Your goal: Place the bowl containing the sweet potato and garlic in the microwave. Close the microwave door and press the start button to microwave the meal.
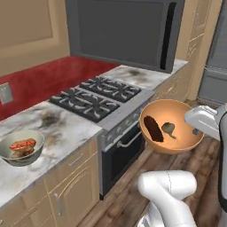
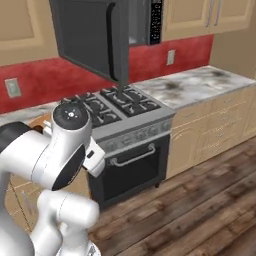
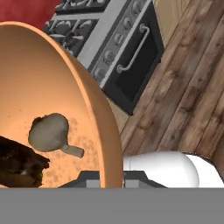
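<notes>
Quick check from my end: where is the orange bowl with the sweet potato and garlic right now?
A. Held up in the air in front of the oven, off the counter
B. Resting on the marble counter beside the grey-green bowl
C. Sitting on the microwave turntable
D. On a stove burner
A: the bowl hangs over the wood floor beside the oven front, with the sweet potato and garlic inside, clear of the counter.

The microwave door (image 1: 124, 31) was cut off by the top edge in both base views, and the microwave (image 2: 147, 22) cavity behind it stayed mostly hidden. The gripper's fingertips were hidden behind the rim of the bowl (image 1: 175, 128). In the hand view the sweet potato (image 3: 19, 159) ran off the left edge. The grey-green bowl's (image 1: 20, 146) food was too small to identify.
</notes>
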Robot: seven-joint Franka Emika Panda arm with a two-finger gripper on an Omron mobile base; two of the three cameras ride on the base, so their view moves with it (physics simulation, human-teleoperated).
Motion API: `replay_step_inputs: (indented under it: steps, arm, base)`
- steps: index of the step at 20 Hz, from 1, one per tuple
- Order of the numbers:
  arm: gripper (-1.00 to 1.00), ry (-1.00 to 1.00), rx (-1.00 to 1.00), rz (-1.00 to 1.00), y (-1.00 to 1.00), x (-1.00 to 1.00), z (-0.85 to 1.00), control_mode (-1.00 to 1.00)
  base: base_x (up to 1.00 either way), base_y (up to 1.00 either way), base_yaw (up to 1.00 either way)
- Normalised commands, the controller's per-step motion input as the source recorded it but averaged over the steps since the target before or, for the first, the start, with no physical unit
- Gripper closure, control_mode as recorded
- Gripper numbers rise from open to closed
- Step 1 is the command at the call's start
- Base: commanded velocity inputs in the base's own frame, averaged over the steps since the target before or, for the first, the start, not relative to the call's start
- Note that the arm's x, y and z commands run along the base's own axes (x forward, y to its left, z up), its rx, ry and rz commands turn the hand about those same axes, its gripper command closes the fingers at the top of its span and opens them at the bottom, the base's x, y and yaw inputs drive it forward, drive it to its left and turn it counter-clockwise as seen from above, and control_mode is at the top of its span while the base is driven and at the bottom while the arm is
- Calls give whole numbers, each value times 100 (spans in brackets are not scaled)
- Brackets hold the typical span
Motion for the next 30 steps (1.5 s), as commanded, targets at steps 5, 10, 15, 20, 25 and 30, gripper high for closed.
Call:
replay_step_inputs:
  steps: [5,10,15,20,25,30]
  arm:
    - [100,0,0,0,0,0,0,100]
    - [100,0,0,0,0,0,0,100]
    - [100,0,0,0,0,0,0,100]
    - [100,0,0,0,0,0,0,100]
    - [100,0,0,0,0,0,0,100]
    - [100,0,0,0,0,0,0,100]
  base:
    - [65,-38,-34]
    - [83,-40,-22]
    - [80,-40,-8]
    - [72,-27,19]
    - [61,-25,49]
    - [52,-24,53]
